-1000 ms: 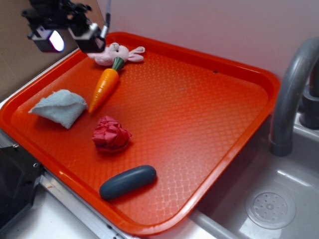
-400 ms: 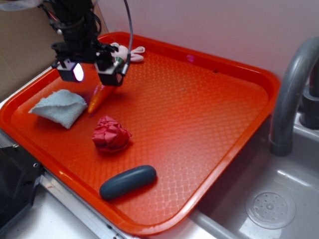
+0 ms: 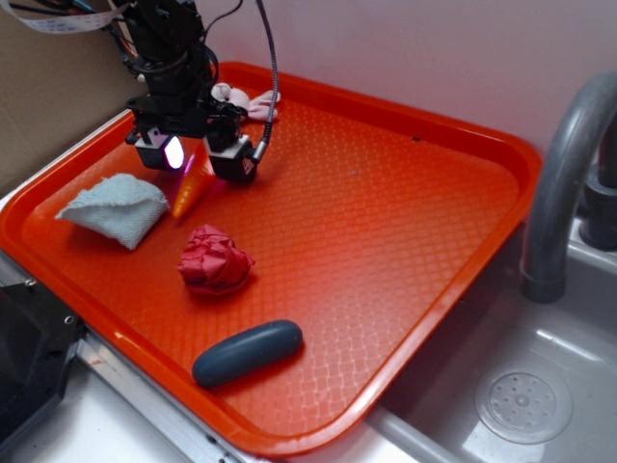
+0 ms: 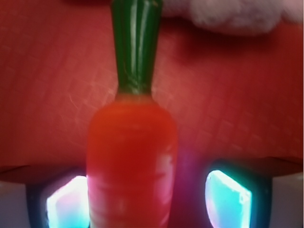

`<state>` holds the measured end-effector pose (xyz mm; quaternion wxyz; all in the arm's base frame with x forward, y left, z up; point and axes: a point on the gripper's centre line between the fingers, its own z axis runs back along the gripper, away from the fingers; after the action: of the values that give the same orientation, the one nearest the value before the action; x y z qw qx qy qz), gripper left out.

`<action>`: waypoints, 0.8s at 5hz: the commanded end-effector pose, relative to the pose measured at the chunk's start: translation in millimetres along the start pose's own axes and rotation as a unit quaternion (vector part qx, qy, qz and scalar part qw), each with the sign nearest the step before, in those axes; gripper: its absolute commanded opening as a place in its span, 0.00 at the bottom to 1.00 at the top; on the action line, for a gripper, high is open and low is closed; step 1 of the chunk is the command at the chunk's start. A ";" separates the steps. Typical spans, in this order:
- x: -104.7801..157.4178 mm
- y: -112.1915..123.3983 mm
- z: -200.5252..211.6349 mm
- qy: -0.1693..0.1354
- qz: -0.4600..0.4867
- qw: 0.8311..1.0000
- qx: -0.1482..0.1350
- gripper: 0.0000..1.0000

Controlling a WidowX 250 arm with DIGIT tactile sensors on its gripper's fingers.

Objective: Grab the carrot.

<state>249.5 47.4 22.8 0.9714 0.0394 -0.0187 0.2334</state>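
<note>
One carrot [image 4: 132, 156] is your target, and it lies on the orange tray [image 3: 386, 222] near the back left corner, its green stem toward the pink plush bunny [image 3: 241, 100] just behind it. Your end effector [image 3: 198, 157] hangs directly over the carrot with its fingers [image 4: 228, 199] spread apart, one on each side of the orange body; only the carrot's tip [image 3: 185, 198] shows below it in the exterior view. You can see a pale blue cloth [image 3: 114, 208] to the left, a crumpled red cloth ball [image 3: 214, 260] in front, and a dark grey oblong piece [image 3: 248, 353] near the tray's front edge.
</note>
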 end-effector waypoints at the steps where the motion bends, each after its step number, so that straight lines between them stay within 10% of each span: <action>1: 2.4 3.2 5.5 -0.028 -0.011 0.999 -0.010 0.00; 4: -13.2 -29.0 127.2 -0.043 -0.137 0.990 -0.011 0.00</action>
<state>243.6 2.1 130.5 0.9941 0.0459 -0.0241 0.0948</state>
